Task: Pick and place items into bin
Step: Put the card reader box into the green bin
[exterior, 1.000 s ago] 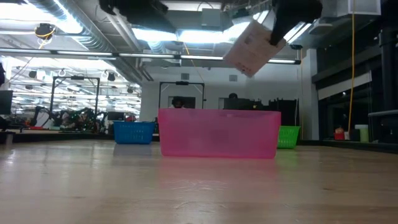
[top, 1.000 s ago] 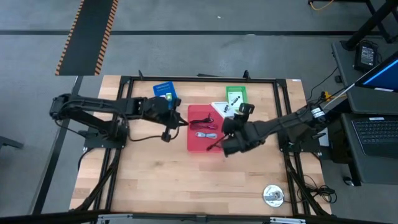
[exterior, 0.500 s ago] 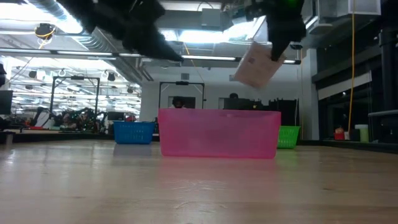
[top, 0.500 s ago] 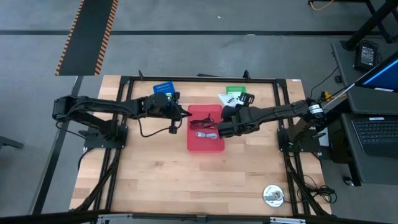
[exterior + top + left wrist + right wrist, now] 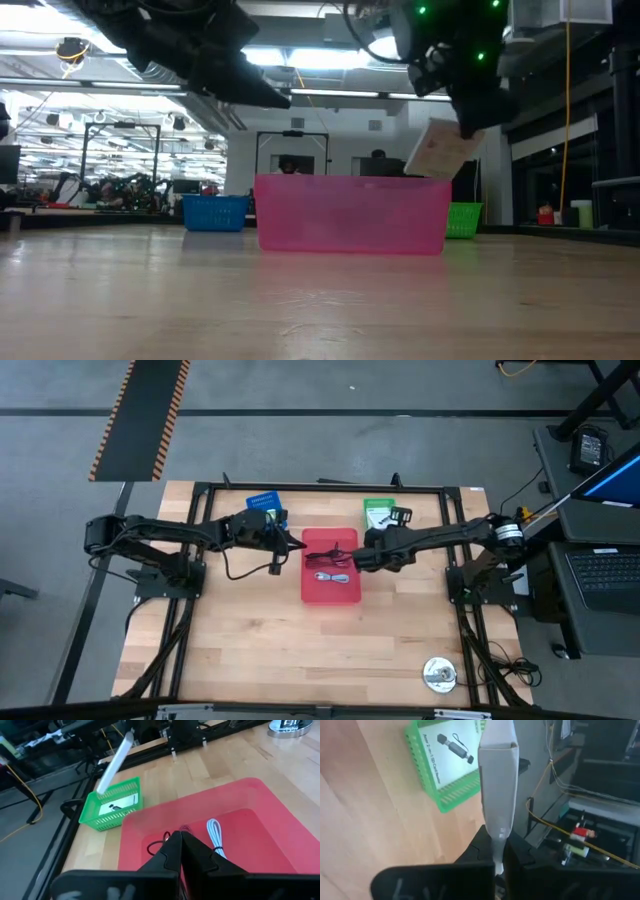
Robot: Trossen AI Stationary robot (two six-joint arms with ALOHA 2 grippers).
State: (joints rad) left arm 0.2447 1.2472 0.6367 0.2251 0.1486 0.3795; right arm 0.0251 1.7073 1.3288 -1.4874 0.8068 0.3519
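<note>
I am the robot, and my landmark is the pink plastic bin [image 5: 331,565] in the middle of the wooden table [image 5: 300,650].

My right gripper [image 5: 362,557] is at the bin's right edge, up in the air. Its two dark fingers [image 5: 512,854] are pinched tight on a flat white paper packet [image 5: 497,780]. From table height the packet [image 5: 440,152] hangs tilted, just above the bin's [image 5: 352,213] right end. It is not inside the bin.

My left gripper [image 5: 291,546] is at the bin's left edge, near the far corner. Its fingers [image 5: 195,852] are closed all the way, tip against tip, and they hold nothing. They point over the bin's pink floor [image 5: 260,845].

Inside the bin lie a thin white coiled cable [image 5: 216,836] and a thin black cable [image 5: 162,846]. From above they look like small loops [image 5: 333,570] close together in the bin's middle.

Just past the bin's far right corner stands a small green plastic basket [image 5: 379,512]. A white card with a black part printed on it [image 5: 451,752] lies flat in it. Just past the bin's far left corner stands a small blue plastic basket [image 5: 264,506].

A round silver disc [image 5: 439,674] lies well away from the bin, near the table's front right corner.
</note>
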